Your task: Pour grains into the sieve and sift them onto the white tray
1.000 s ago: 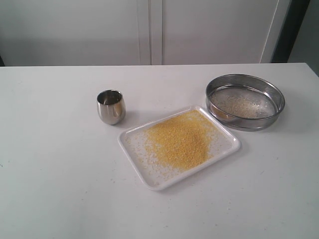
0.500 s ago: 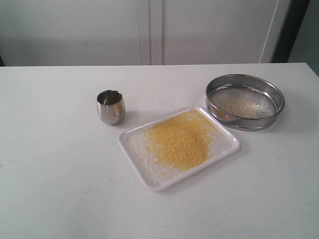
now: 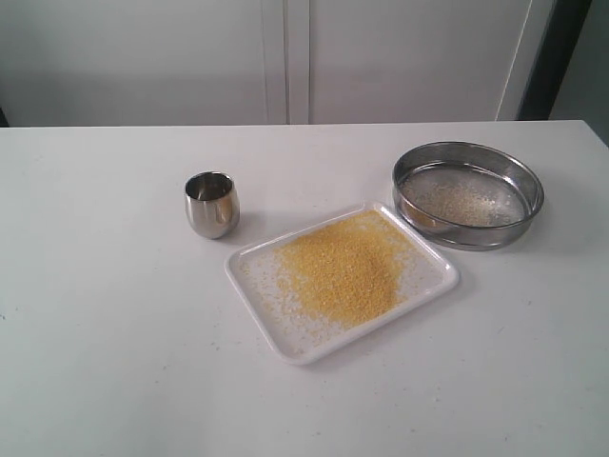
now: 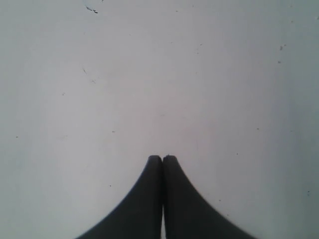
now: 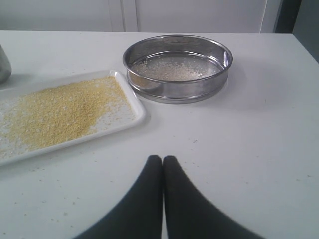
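Sifted grains (image 3: 338,271) are lying as a broad yellow heap across the white tray (image 3: 430,274), which is sitting centre and slightly right of middle in the exterior frame, turned on a diagonal. The sieve (image 3: 464,238) is resting flat on the surface (image 3: 114,333) in the upper right, just beside the tray's far right corner; whether the two are touching, cannot tell. Only a thin pale residue (image 3: 461,200) is showing on its mesh. A small steel cup (image 3: 211,205) is standing upright left of centre, near the tray's upper left corner, apart from it. Its inside is partly showing.

The left gripper (image 4: 162,158) is closed tight, tips pressing together, holding nothing, and pointing at bare surface. The right gripper (image 5: 162,158) is likewise closed and empty, facing the tray and sieve from a distance. Neither gripper is appearing in the exterior view.

Step judgement: pouring and sifting are looking finished, since the grains are lying on the tray and the sieve is set down off it. The task is looking at or very near its end, with both arms parked clear. Next move is probably calling for nothing more. If another pass were wanted, a gripper would need to be opening wide for the sieve rim, then lifting it level over the tray.

No brands, labels or readable writing are showing anywhere.
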